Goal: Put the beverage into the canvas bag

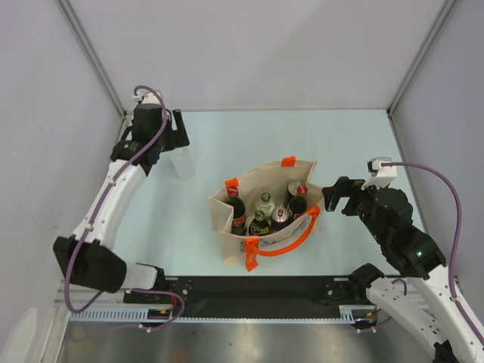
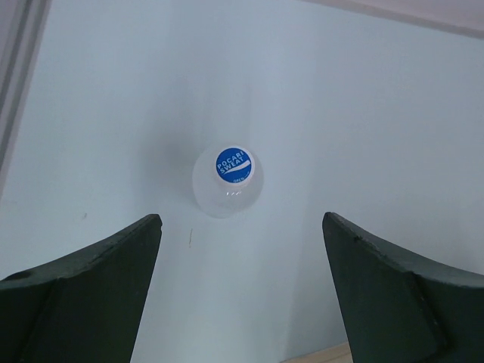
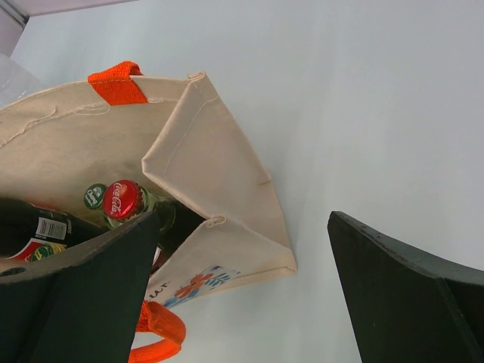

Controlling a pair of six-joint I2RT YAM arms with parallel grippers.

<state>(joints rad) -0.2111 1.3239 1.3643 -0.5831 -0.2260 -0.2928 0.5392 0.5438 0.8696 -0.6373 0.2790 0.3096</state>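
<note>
In the upper left of the top view the left gripper (image 1: 179, 130) hangs with fingers (image 2: 91, 287) wide apart, holding nothing. Just below it in the frame the clear bottle (image 1: 182, 162) with a blue cap stands upright on the table (image 1: 249, 144), touching no finger, well apart from the bag. The bag (image 1: 222, 215) stands open at the centre, with orange handles (image 1: 295, 234) and other bottles (image 1: 265, 212) inside. At its right the right gripper (image 1: 338, 198) also has fingers apart and empty, near the bag's corner.

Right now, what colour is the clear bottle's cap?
The cap is blue with white lettering; left wrist view.
</note>
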